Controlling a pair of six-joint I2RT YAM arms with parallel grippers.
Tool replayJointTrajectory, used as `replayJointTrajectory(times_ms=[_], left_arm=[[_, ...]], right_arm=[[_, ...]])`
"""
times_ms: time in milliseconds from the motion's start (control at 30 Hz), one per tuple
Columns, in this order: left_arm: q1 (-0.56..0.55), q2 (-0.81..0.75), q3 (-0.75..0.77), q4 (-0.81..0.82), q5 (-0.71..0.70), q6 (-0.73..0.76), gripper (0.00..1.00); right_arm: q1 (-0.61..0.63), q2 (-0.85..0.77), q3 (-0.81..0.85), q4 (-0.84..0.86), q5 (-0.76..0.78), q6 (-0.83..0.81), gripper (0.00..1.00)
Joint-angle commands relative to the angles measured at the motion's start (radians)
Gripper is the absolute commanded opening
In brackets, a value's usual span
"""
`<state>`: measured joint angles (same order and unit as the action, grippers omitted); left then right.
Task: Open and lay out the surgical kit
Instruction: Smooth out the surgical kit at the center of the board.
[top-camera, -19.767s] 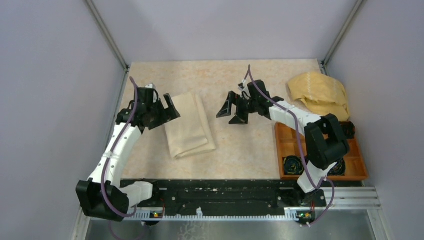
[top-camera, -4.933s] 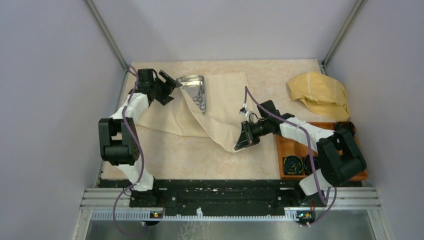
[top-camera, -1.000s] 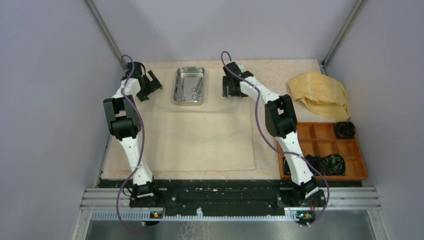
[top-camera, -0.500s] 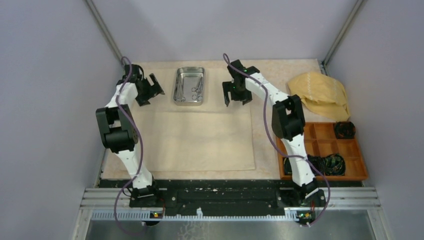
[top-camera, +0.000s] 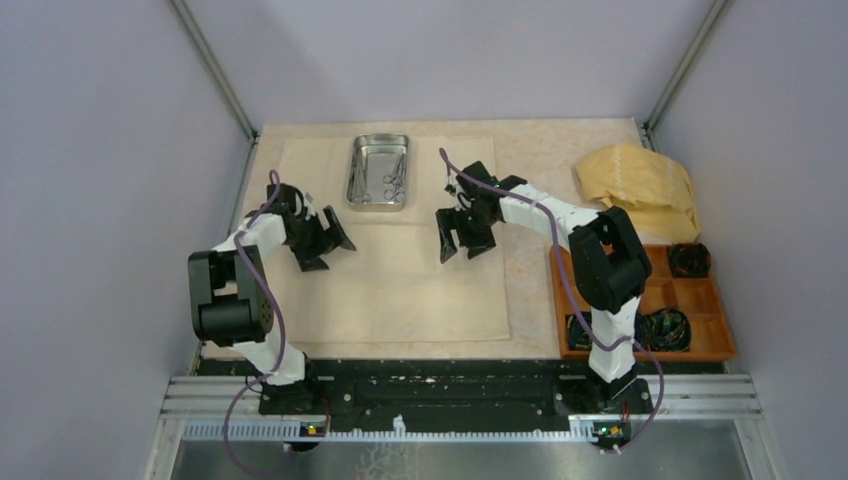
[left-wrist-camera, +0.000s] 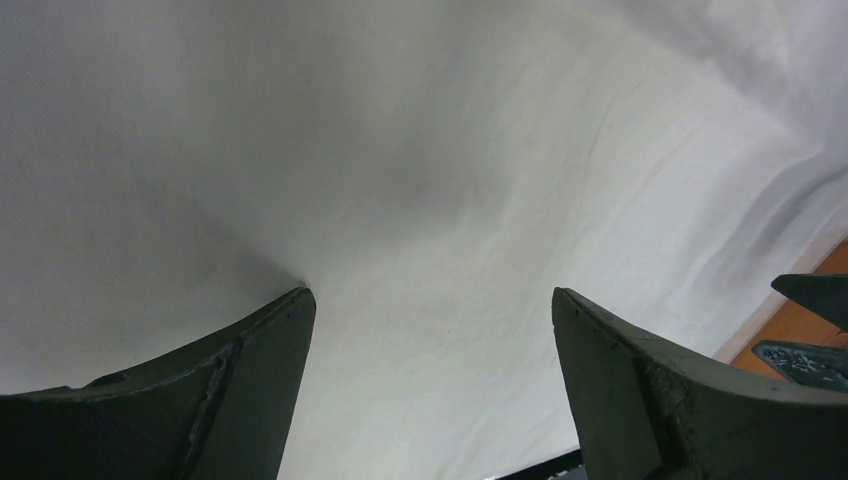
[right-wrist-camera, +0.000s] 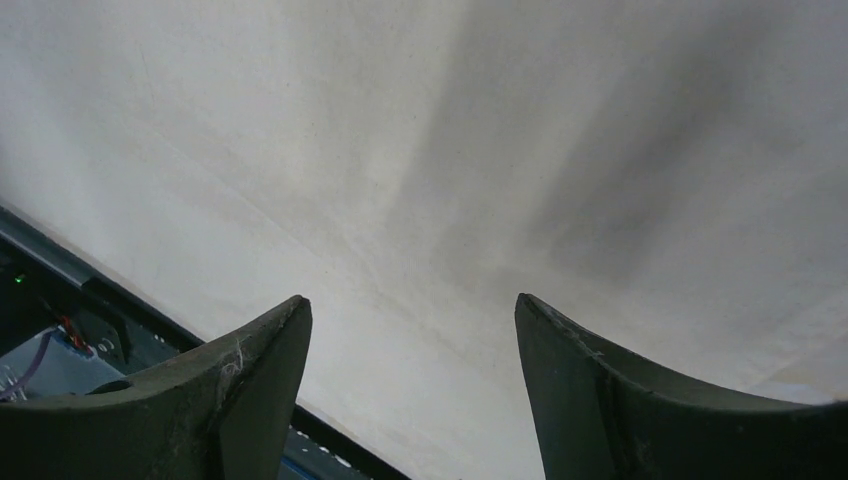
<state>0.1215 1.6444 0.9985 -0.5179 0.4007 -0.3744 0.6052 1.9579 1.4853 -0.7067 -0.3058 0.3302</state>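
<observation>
The cream cloth sheet (top-camera: 400, 285) lies spread flat beneath the steel tray (top-camera: 372, 160), which holds the scissors and tweezers (top-camera: 394, 180); the left gripper (top-camera: 330, 250) and right gripper (top-camera: 462, 245) hover near-left and near-right of the tray, fingers apart, empty; the scissors and tweezers are probably light, hard and slippery, best pinched across the shanks; the tray by its rim

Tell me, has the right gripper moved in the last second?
Yes. The right gripper has pulled back from beside the tray toward the arm bases, and is now over the cloth.
</observation>
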Motion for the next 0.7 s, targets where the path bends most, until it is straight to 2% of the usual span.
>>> replayJointTrajectory(times_ms=[0, 167, 333, 500, 600, 667], left_arm=[[0.004, -0.066, -0.072, 0.025, 0.024, -0.075, 0.94], [0.007, -0.177, -0.213, 0.044, -0.078, -0.183, 0.96], [0.015, -0.245, -0.269, -0.017, -0.143, -0.175, 0.97], [0.015, -0.329, -0.192, -0.094, -0.179, -0.103, 0.98], [0.014, -0.338, -0.135, -0.109, -0.163, -0.073, 0.98], [0.015, -0.321, -0.109, -0.091, -0.162, -0.055, 0.98]], right_arm=[[0.030, -0.021, -0.041, 0.089, -0.033, -0.003, 0.74], [0.039, -0.100, -0.252, 0.123, 0.035, -0.028, 0.75], [0.038, -0.231, -0.439, 0.132, 0.086, -0.001, 0.75], [0.042, -0.320, -0.401, 0.078, 0.090, -0.010, 0.76], [0.061, -0.296, -0.319, 0.062, 0.129, -0.036, 0.77], [0.088, -0.225, -0.233, 0.031, 0.177, -0.065, 0.77]])
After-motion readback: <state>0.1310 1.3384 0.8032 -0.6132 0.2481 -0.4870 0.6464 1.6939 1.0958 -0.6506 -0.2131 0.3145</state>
